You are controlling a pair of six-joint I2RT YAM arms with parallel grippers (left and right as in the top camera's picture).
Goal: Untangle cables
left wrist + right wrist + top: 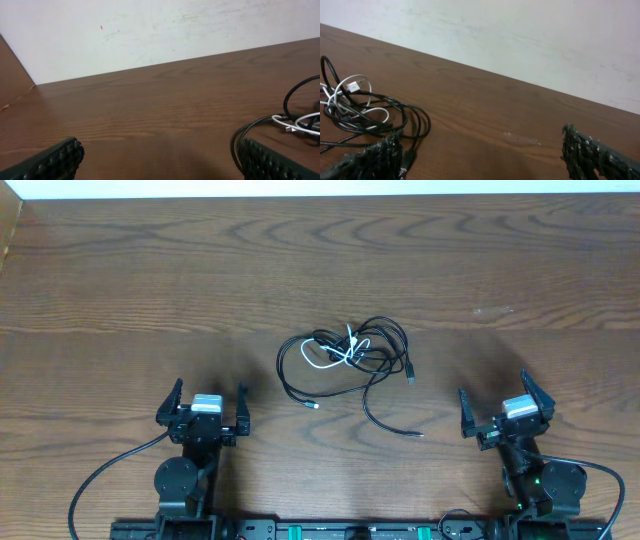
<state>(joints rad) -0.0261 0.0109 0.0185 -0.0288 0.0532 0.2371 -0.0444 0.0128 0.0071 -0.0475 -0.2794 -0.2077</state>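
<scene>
Wood-grain tabletop (pixel 120 280) carries one tangled bundle of cables (pixel 345 355) near its centre: one white cable (pixel 325 362) wound among black ones whose number cannot be told. Two end effectors are present. The left end effector (pixel 211 390) and the right end effector (pixel 494 386) both stand wide and hold nothing, well apart from the bundle. Only the overhead view shows the whole bundle and three loose plug ends (pixel 315 404). Each wrist view shows part of it, plus a pale wall (pixel 150 30).

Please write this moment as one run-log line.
cables: tangled, untouched | left gripper: jaws open | right gripper: jaws open
</scene>
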